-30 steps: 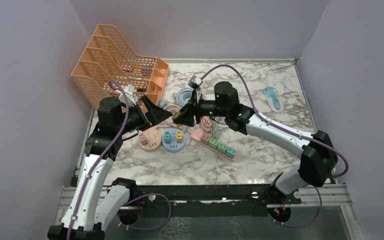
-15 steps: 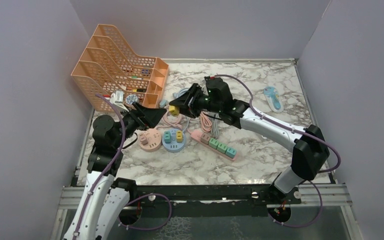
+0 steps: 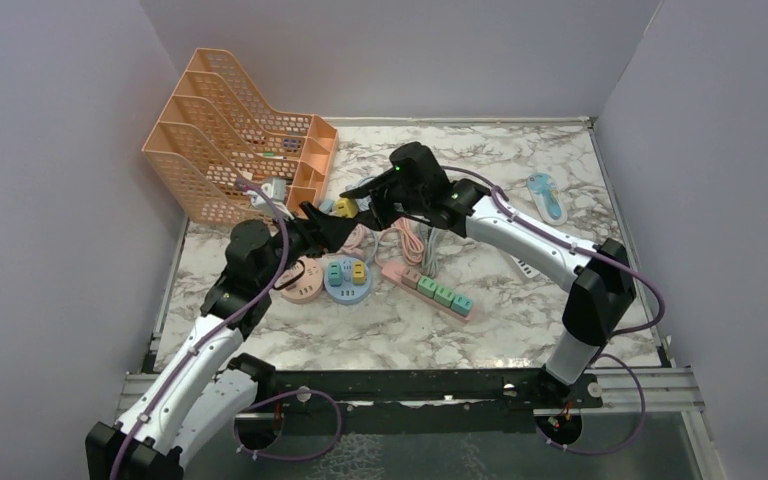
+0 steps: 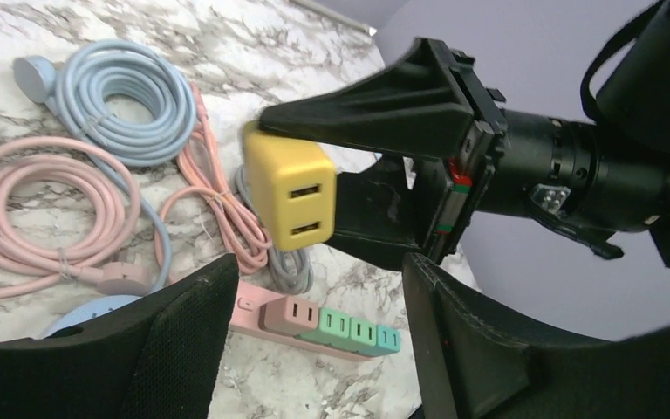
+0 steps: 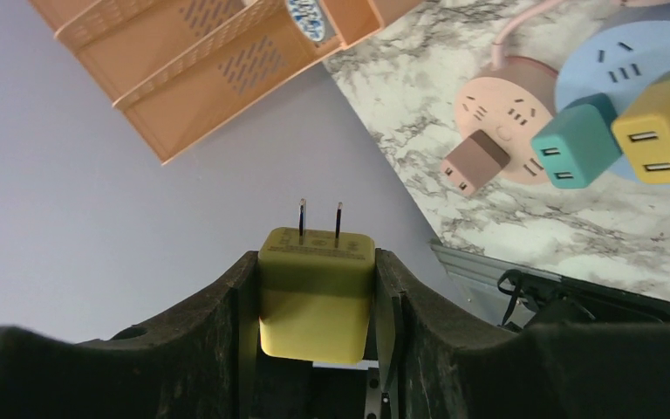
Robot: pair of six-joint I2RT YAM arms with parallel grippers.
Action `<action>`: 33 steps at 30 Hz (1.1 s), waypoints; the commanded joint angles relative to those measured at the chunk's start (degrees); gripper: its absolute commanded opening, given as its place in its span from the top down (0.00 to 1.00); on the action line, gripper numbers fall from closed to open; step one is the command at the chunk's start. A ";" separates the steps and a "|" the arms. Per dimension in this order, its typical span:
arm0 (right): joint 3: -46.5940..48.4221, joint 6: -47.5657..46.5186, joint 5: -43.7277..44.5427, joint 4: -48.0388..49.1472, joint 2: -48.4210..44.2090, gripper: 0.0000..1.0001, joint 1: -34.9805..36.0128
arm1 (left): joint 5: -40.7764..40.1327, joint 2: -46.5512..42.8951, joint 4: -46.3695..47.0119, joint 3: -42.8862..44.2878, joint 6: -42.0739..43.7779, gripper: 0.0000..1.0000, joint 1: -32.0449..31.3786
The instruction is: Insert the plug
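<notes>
The left end effector [image 4: 318,271] has swung in over the desk [image 3: 480,320], spread before the yellow plug [image 4: 292,196], which the right end effector [image 5: 316,262] pinches aloft (handover, likely); grip its free faces squarely.

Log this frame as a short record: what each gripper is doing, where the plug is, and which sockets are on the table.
Right gripper: shut on the yellow cube-shaped two-port charger plug, prongs pointing out past the fingertips
Left gripper: open, empty, jaws facing the plug's port face
Plug status: held off the table, not inserted
Sockets on the marble table: pink round hub, blue round hub, long pink power strip
Also present: orange mesh file rack
</notes>
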 commanded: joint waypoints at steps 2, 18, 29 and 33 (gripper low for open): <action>4.02 3.51 2.28 -8.19 2.81 0.81 0.25 | -13.19 3.04 3.62 2.20 3.41 0.34 -6.47; 2.89 1.34 1.28 -6.58 2.43 0.79 0.22 | -18.68 9.93 1.70 4.66 -0.30 0.45 -10.48; 1.69 0.83 0.33 -4.84 1.65 0.74 0.13 | -22.42 9.46 1.02 2.69 -1.55 0.66 -12.47; 0.93 0.36 -0.17 -4.55 1.30 0.72 0.12 | -23.64 9.69 -0.24 3.79 -0.95 0.75 -12.55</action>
